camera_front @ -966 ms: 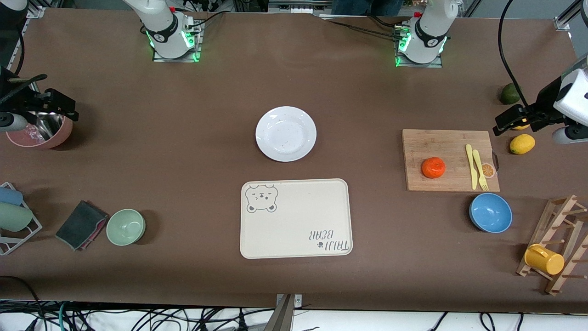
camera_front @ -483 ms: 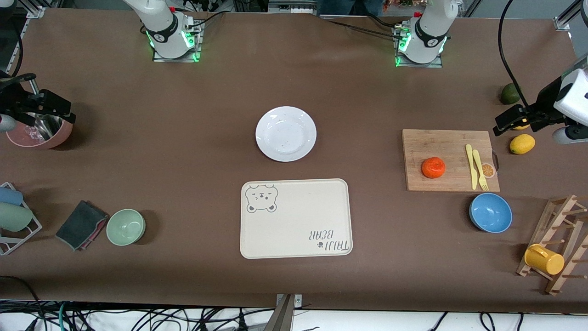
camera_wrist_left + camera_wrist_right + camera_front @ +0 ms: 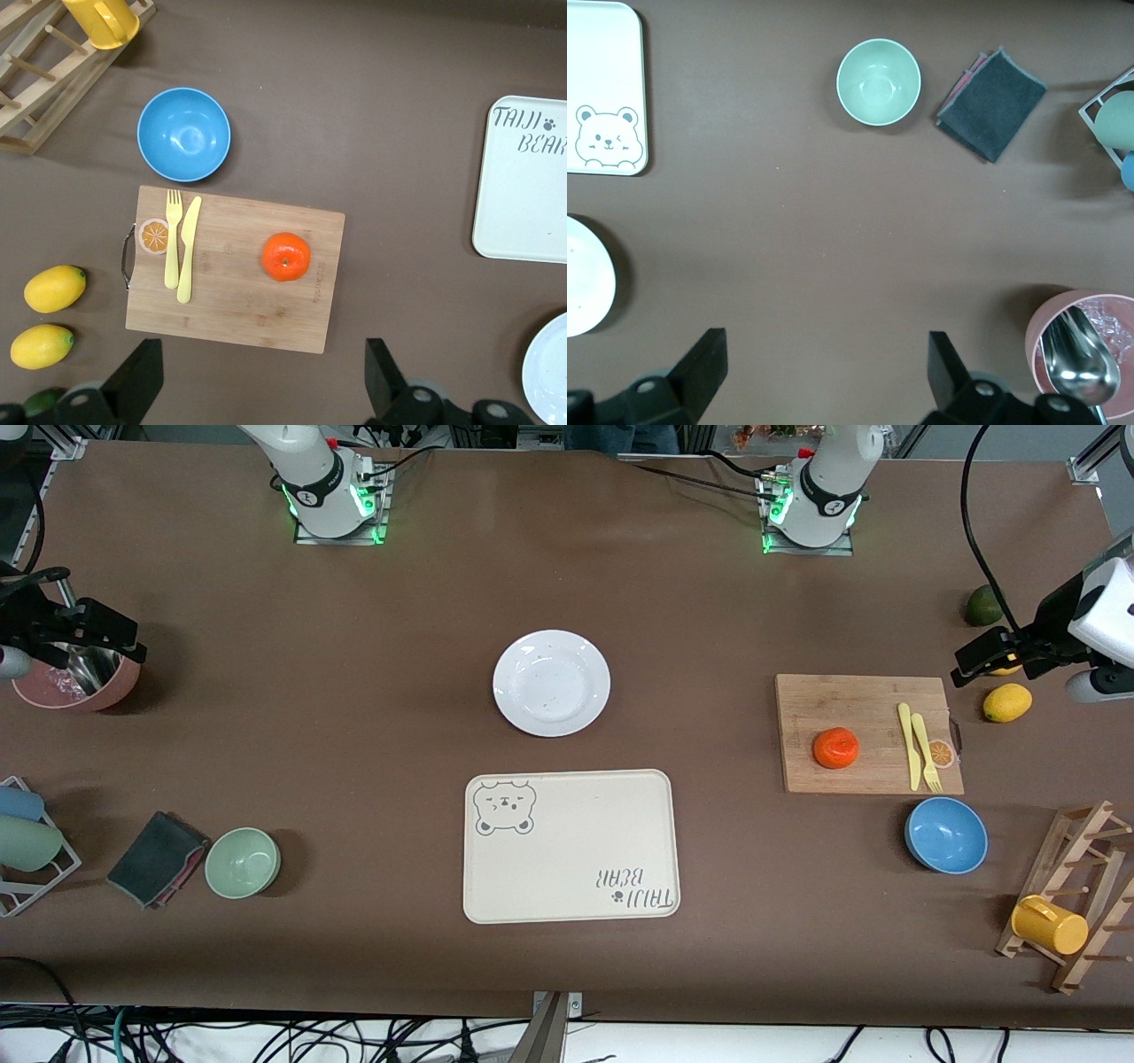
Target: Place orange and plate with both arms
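Left gripper [image 3: 257, 394]: we see its jaws spread wide, empty, high over the table by the lemons [image 3: 1006, 702].
Right gripper [image 3: 819, 381]: jaws apart, empty, over the pink pot [image 3: 84, 682].
Orange [image 3: 836, 747]: on the board [image 3: 850, 708], between our left jaws in the wrist view.
Plate [image 3: 551, 683]: mid-table, well apart from both jaws, beside the tray [image 3: 570, 847].

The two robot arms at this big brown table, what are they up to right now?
Nothing is being handled yet. The small round bright orange fruit sits on the wooden cutting board, and the round white glossy plate lies bare mid-table, farther from the camera than the cream bear-print tray. The left gripper hangs open and empty over the yellow lemons; the right gripper hangs open and empty over the pink pot.
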Motion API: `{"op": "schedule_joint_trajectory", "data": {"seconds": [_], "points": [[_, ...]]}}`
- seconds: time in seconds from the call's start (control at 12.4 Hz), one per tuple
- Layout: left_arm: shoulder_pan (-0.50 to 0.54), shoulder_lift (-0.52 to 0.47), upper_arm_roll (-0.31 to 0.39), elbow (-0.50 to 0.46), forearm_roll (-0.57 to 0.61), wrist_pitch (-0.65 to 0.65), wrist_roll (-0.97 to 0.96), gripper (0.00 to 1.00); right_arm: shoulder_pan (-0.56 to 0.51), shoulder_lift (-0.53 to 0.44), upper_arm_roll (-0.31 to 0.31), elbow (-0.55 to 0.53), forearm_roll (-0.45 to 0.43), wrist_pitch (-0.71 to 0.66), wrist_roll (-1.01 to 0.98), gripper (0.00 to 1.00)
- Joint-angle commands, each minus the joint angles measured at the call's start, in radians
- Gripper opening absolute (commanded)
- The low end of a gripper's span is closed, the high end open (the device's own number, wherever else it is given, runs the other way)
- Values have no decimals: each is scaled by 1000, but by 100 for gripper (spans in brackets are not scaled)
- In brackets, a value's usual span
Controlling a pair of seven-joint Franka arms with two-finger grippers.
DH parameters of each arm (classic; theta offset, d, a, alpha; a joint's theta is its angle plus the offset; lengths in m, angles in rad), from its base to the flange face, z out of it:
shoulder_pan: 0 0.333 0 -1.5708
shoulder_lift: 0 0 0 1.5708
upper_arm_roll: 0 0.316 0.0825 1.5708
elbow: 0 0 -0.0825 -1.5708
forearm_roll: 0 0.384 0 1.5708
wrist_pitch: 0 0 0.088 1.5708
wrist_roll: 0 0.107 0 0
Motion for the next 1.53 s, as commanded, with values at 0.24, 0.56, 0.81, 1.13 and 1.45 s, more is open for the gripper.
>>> {"op": "schedule_joint_trajectory", "data": {"seconds": [0.24,0.56,0.81,1.13,1.45], "points": [[5,-3,1,5,-18,4,11,100,-10,10,3,24,23,-8,-3,100],[4,48,3,24,-24,4,-1,100,-8,-11,3,34,19,-67,-8,100],[-16,172,-5,47,-18,4,-1,100,-4,-7,8,57,22,-83,-11,100],[-12,302,-5,-25,-18,132,3,100,-1,3,13,57,5,-69,-5,100],[-12,269,-28,-326,35,490,5,100,-19,12,3,51,11,-71,-8,100]]}}
